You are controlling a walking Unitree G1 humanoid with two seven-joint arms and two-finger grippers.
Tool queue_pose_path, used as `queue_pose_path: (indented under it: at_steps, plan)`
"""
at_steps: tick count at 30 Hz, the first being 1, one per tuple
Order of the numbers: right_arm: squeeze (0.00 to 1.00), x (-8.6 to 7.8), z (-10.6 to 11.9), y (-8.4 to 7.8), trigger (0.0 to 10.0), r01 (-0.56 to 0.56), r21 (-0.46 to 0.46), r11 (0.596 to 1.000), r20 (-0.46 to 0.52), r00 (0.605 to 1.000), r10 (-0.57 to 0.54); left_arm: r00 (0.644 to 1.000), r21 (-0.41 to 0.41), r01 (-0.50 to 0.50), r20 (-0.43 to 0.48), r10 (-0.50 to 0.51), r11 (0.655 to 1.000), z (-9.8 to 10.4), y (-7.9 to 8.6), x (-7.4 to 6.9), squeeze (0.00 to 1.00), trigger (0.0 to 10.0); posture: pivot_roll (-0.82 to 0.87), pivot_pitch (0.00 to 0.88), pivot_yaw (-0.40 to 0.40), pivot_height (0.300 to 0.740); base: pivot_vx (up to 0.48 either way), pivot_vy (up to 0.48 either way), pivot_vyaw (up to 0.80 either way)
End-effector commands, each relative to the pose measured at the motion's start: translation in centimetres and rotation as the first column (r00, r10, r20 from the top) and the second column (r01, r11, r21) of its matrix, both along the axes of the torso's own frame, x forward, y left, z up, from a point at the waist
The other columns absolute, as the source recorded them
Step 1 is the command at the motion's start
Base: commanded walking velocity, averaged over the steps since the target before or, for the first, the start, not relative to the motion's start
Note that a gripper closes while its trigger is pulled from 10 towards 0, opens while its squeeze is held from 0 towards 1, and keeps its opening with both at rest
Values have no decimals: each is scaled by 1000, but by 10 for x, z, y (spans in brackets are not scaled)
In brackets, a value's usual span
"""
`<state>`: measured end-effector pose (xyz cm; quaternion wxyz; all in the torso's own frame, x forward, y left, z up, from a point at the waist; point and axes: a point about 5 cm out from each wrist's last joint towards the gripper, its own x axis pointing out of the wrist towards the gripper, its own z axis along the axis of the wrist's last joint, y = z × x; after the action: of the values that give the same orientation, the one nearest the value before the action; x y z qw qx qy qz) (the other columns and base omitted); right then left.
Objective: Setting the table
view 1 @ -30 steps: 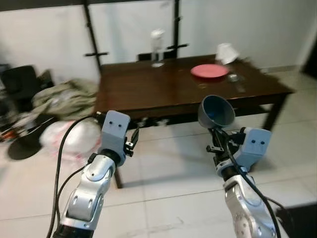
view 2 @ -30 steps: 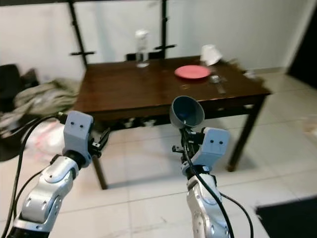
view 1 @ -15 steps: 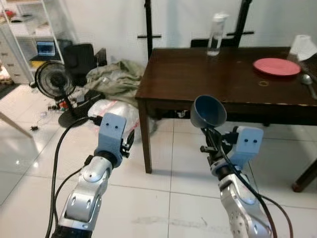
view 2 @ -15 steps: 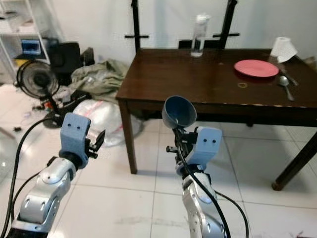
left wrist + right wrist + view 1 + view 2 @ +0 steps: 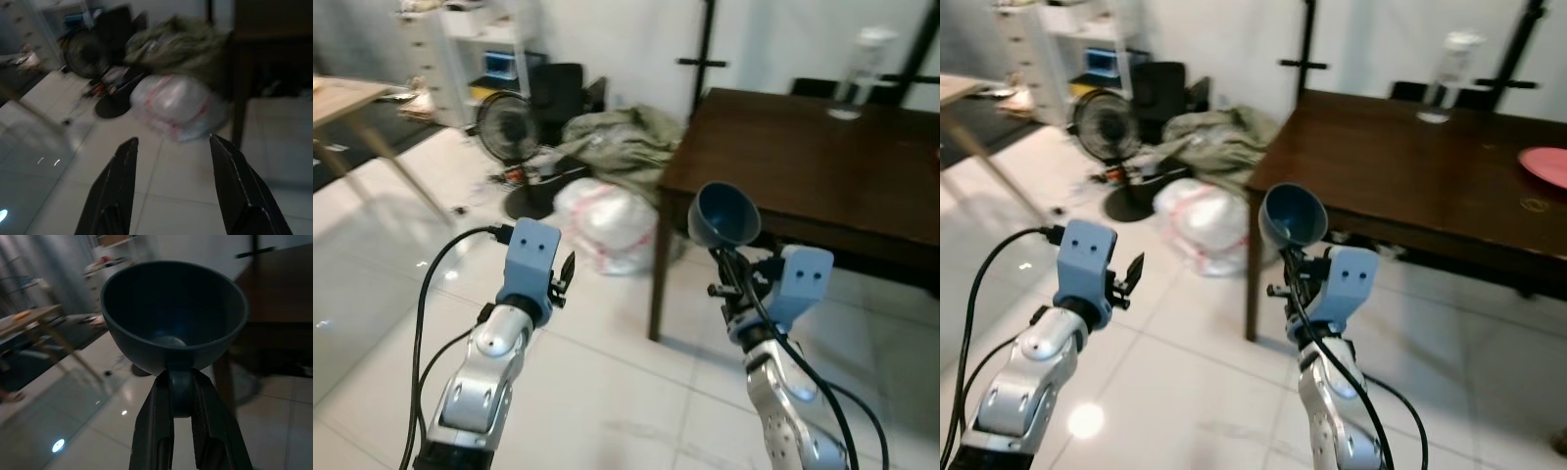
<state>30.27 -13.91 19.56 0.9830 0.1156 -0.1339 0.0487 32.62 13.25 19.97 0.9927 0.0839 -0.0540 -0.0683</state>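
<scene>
My right gripper [image 5: 728, 266] is shut on the stem under a dark blue bowl [image 5: 724, 213], held up tilted in front of me; the right wrist view shows the bowl [image 5: 173, 313] pinched between the two fingers [image 5: 151, 421]. The left gripper [image 5: 564, 275] is raised beside it, open and with nothing in it, its fingertips [image 5: 129, 147] spread above the floor. A dark brown table [image 5: 1410, 166] stands ahead to the right. It carries a red plate [image 5: 1549, 162] at the right edge and a clear bottle [image 5: 1449, 64] at the back.
A floor fan [image 5: 509, 127], a heap of cloth [image 5: 622, 137] and a white plastic bag [image 5: 602, 220] lie left of the table's corner leg [image 5: 658, 284]. A white shelf [image 5: 480, 49] stands at the back. A light wooden table [image 5: 342, 98] is at far left.
The whole picture has swung right, so the camera turned: the dark table now sits at the right and the fan and shelf have come into view. Both arms keep their pose.
</scene>
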Motion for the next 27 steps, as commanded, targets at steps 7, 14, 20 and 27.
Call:
queue_pose_path:
  at_steps: [7, 14, 20, 27]
  plan:
    - [0, -2, 0, -2, 10000, 7, 13, 1000, 2, 1000, -7, 998, 3, -41, -41, 41, 999, -6, 2, 4, 0, 10000, 62, 45, 102, 740, 0, 0, 781]
    - [0, -2, 0, -3, 10000, 7, 12, 1000, 3, 1000, -7, 998, -6, -51, -26, 51, 999, -4, 1, 5, 0, 10000, 61, 46, 103, 740, 0, 0, 781]
    - [0, -2, 0, -4, 10000, 8, 12, 1000, 3, 1000, -8, 996, -19, -81, -38, 81, 996, -5, 5, 8, 0, 10000, 59, 48, 105, 740, 0, 0, 781]
    - [0, -1, 0, -4, 10000, 11, 11, 1000, 5, 1000, -11, 983, -34, -173, -62, 171, 984, -8, 16, 12, 0, 10000, 55, 50, 102, 740, 0, 0, 781]
